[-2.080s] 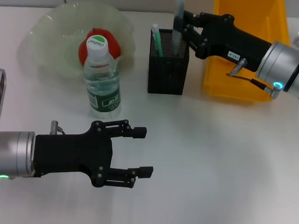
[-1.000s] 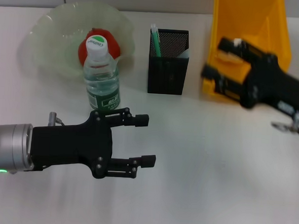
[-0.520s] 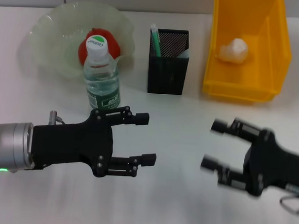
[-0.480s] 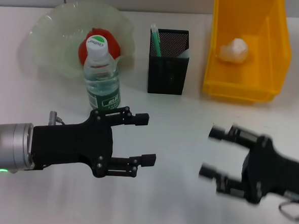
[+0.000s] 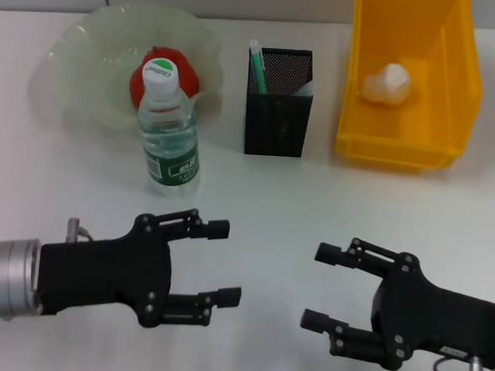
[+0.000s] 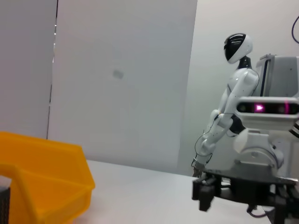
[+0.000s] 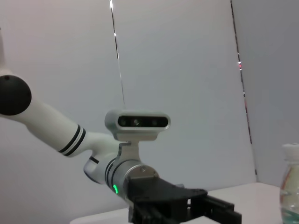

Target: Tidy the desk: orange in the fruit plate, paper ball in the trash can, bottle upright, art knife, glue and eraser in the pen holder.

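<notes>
1. Bottle [image 5: 170, 130]: upright on the worktop [image 5: 330, 203], at 10 o'clock from centre, touching the front rim of the fruit plate [image 5: 78, 66]. Clear thin plastic, light, likely to dent and tip under a hard squeeze; best taken round the labelled mid-body.
2. Orange [image 5: 165, 73]: in the fruit plate, directly behind the bottle cap, partly hidden. Round, firm, prone to roll.
3. Pen holder [image 5: 278, 103]: black mesh, at 12 o'clock; green-tipped stick and a pale item visible inside, others not distinguishable.
4. Paper ball [image 5: 386, 83]: inside the yellow trash can [image 5: 401, 144] at 1 o'clock. Very light, crushable.
5. Left hand [image 5: 216, 262]: low at 7 o'clock, fingers apart, holding nothing.
6. Right hand [image 5: 321, 287]: low at 5 o'clock, fingers apart, holding nothing.
7. Judged status: every listed item apparently in place; no loose item visible on the worktop.
</notes>
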### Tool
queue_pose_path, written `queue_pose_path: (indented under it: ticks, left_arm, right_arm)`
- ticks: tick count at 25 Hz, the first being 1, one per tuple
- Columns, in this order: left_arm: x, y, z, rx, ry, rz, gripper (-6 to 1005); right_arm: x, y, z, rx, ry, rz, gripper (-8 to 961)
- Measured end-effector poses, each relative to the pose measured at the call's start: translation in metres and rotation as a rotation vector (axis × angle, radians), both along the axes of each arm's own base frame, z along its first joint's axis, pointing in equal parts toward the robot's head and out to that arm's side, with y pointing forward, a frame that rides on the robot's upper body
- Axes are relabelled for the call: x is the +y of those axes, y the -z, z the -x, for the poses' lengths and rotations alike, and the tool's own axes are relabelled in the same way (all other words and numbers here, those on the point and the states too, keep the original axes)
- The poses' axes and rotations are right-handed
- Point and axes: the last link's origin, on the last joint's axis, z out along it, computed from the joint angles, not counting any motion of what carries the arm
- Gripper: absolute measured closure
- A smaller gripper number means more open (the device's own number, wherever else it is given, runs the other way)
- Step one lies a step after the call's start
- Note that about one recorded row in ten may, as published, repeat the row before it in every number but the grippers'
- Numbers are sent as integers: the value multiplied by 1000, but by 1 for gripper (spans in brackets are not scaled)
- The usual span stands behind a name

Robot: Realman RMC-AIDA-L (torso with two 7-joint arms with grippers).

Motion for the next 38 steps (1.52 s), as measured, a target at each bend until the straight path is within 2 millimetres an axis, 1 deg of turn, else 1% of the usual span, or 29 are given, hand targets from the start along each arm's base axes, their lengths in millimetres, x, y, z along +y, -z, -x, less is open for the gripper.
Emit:
queue_pose_path:
  ticks: [6, 8, 12, 14, 38]
  left_arm:
    - [-7, -1, 7, 4, -21, -4, 197]
    - [-14, -3, 13, 4, -44, -10, 197]
    - [-14, -3, 13, 4, -44, -10, 197]
    - [-20, -4, 19, 5, -56, -22, 197]
    - [-18, -2, 16, -1, -54, -23, 197]
  right_arm:
    - [13, 9, 9, -13, -13, 33, 213]
    - [15, 11, 12, -14, -15, 42, 213]
    - [17, 13, 13, -16, -14, 46, 213]
    - [18, 13, 13, -17, -16, 45, 213]
    - [17, 13, 15, 7, -5, 41, 213]
